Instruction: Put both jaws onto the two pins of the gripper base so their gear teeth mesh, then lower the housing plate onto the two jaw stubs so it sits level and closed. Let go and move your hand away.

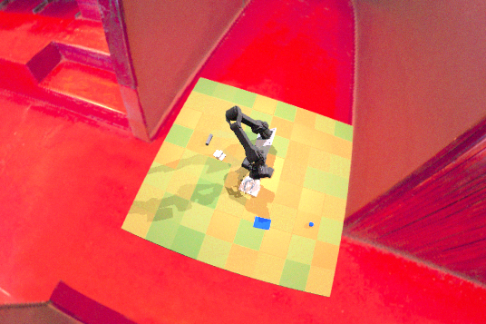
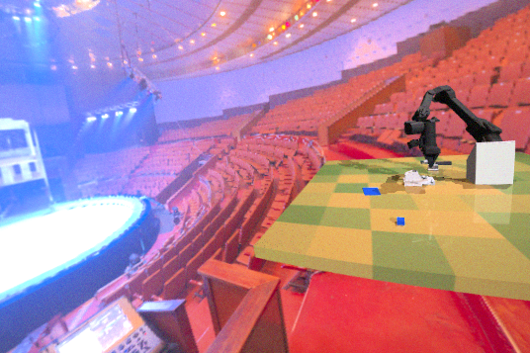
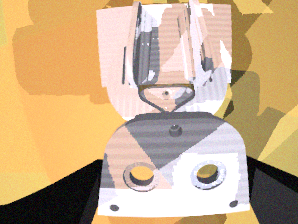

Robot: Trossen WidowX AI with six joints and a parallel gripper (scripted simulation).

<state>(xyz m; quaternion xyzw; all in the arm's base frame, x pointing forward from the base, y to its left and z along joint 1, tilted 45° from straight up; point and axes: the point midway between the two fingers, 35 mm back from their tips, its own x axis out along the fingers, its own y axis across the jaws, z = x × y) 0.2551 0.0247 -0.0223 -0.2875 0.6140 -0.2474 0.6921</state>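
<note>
My gripper is shut on the white housing plate, gripping its two side edges. The plate shows two large round holes and is held above the table. The white gripper base lies on the table just ahead of the plate in the wrist view. Two long narrow jaws, a left jaw and a right jaw, lie side by side over the base. The plate's near edge hides their lower ends, so the pins and gear teeth cannot be seen.
A white ribbed block and a dark bar lie to one side of the arm. A flat blue rectangle and a small blue cube lie beyond the base. A white box stands by the arm's foot.
</note>
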